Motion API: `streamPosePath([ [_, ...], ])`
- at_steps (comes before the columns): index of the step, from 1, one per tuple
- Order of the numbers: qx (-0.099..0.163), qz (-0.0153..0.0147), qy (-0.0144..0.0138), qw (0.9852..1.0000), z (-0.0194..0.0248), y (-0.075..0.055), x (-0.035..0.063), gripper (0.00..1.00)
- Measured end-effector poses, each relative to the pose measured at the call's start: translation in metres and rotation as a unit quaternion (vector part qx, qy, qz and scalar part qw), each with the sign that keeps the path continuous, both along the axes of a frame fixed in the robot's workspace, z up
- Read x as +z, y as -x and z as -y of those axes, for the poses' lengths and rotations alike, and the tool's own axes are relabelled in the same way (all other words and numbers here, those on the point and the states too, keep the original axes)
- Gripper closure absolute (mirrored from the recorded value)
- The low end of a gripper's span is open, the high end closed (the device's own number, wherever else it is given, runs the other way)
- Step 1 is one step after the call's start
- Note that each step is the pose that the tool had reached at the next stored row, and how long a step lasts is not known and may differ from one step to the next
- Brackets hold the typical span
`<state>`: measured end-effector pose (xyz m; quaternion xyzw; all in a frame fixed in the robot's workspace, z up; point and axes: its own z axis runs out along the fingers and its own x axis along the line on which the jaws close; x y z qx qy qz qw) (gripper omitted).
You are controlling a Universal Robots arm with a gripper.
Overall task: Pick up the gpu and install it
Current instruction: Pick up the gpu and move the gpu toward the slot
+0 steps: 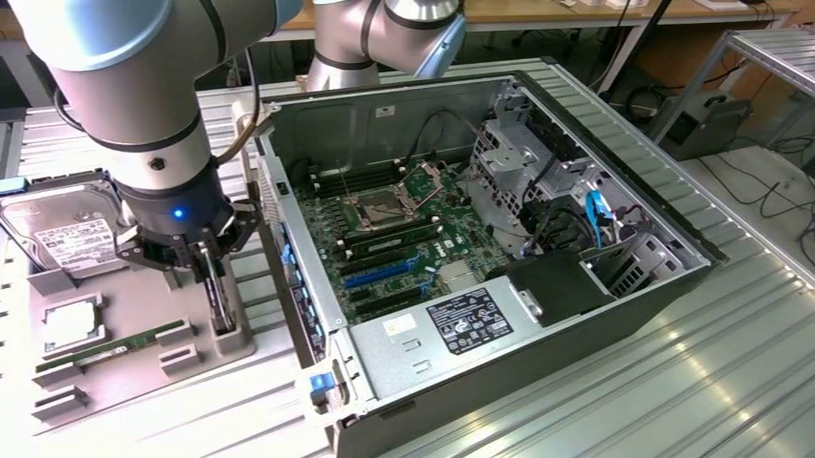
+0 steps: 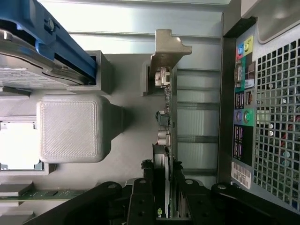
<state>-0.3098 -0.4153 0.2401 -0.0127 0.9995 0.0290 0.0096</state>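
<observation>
Metal counter point(image 1: 713, 382), gray holder point(image 1: 140, 298): tool point(image 1: 219, 286) clamped on upright gpu point(image 2: 166, 140), still slotted there, not yet installed in open case point(image 1: 535, 367).

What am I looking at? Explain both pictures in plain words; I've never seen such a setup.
The grey jointed machine is a robot arm, and the pincer is the grasping part at its tip. One picture comes from a camera standing off the arm, the other from a camera on its wrist. On the metal table sits an open computer case. On the exterior view's left is a grey holder tray with a hard drive, a processor chip and a green RAM stick. The pincer appears closed on the gpu, a thin card standing on edge in the tray.
</observation>
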Motion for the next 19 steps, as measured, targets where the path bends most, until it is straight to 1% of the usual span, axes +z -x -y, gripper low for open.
streamPosePath([
  [10, -0.018, 0.0, -0.0001, 0.9998, 0.0031, -0.0001, -0.0001, 0.74],
  [15, -0.018, 0.0, 0.0, 0.9998, 0.0074, 0.0005, -0.0001, 0.74],
  [19, -0.018, 0.0, 0.0, 0.9998, 0.0081, 0.0006, -0.0001, 0.74],
])
